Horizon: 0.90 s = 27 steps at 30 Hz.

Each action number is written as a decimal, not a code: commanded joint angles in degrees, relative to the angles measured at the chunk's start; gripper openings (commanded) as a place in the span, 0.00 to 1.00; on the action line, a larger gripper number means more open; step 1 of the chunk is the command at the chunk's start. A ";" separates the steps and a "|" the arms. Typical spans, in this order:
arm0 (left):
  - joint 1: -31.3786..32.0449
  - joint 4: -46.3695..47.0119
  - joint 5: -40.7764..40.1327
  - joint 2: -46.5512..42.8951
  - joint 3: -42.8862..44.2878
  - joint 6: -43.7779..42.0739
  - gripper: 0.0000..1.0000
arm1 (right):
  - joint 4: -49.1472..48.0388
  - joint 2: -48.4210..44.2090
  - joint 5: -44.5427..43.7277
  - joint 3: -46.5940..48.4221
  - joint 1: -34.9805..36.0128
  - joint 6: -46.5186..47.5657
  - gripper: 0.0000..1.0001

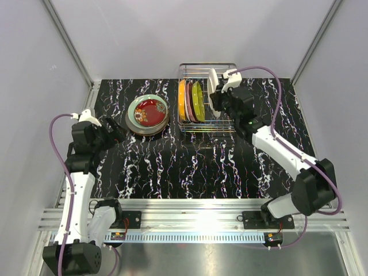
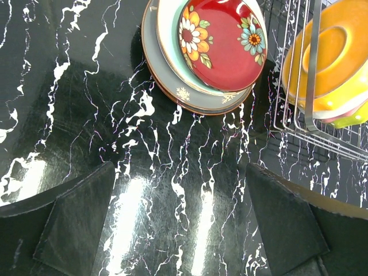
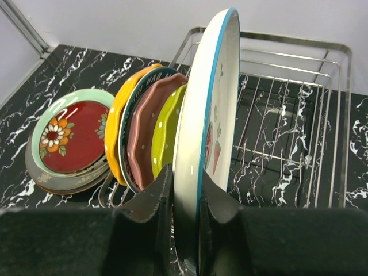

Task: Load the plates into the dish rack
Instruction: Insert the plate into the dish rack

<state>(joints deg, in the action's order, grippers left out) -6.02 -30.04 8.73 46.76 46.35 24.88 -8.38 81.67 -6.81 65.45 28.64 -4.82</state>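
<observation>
- Two arms at the near edge of a black marbled counter (image 1: 190, 167), one hand to each.
- Right hand (image 3: 184, 195): narrow, fingers (image 3: 150, 201) clamped on the lower rim of a white plate (image 3: 210, 132), teal-edged, with red motifs on its face.
- White plate upright and edge-on over the dish rack (image 3: 299, 52), just right of the lime plate (image 3: 167, 129); contact with the wires hidden behind the hand.
- Four plates on edge in the left part of the dish rack, packed close: orange plate (image 3: 122, 115) outermost, then dark-rimmed plate (image 3: 145, 85), pink plate (image 3: 150, 132) with scalloped rim, lime plate with pale dots.
- Stack of plates (image 1: 133, 123) flat on the counter, near the rack's left side and apart from it; red floral plate (image 2: 221, 43) uppermost, grey plate (image 2: 167, 75) beneath.
- Left hand (image 2: 184, 224): wide open and holding nothing, fingers (image 2: 80, 221) spread above the counter, near the stack on its left.
</observation>
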 commanded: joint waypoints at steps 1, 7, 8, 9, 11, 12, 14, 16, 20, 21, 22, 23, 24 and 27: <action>-0.31 2.36 -1.70 -1.32 0.32 -0.54 0.99 | -9.72 1.38 1.27 5.04 -0.08 -0.01 0.00; -0.31 1.66 -2.57 -1.23 0.58 -0.45 0.99 | -10.43 4.37 3.12 7.06 -0.17 -0.10 0.00; -0.39 1.48 -2.93 -1.41 0.67 -0.45 0.99 | -10.51 4.72 3.38 7.32 -0.17 -0.10 0.00; -0.31 1.39 -3.28 -1.93 0.50 -0.45 0.99 | -10.51 5.16 3.38 7.84 -0.08 -0.02 0.00; -0.31 1.92 -3.46 -2.46 0.23 -0.45 0.99 | -10.43 5.52 3.47 8.55 -0.17 -0.01 0.00; -0.39 2.00 -3.28 -2.47 0.06 -0.36 0.99 | -10.51 6.04 3.47 8.73 -0.17 0.07 0.00; -0.22 2.00 -2.84 -2.38 0.06 -0.36 0.99 | -10.43 6.48 3.38 9.34 -0.08 0.07 0.00; -0.31 1.66 -2.49 -1.85 0.32 -0.36 0.99 | -10.51 7.27 3.47 9.69 -0.17 -0.01 0.00; -0.31 1.57 -2.14 -1.67 0.32 -0.27 0.99 | -10.78 8.77 3.38 10.22 -0.08 -0.54 0.00; -0.31 1.65 -2.14 -1.85 0.32 -0.27 0.99 | -10.95 9.38 3.47 10.22 -0.17 -0.80 0.00; -0.22 1.65 -2.31 -1.94 0.32 -0.27 0.99 | -11.04 9.65 3.29 10.22 -0.17 -0.98 0.00; -0.31 1.74 -2.14 -1.94 0.32 -0.27 0.99 | -11.04 9.91 2.94 10.05 -0.17 -1.24 0.00; -0.31 1.74 -2.23 -1.94 0.15 -0.19 0.99 | -11.13 10.44 2.77 9.87 -0.08 -1.24 0.00; -0.31 1.83 -1.79 -1.85 0.23 -0.27 0.99 | -11.57 11.40 2.50 9.34 -0.17 -1.60 0.00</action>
<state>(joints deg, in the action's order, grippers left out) -6.07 -30.33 7.01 45.12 46.35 24.93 -9.61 93.60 -3.81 71.13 28.62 -5.65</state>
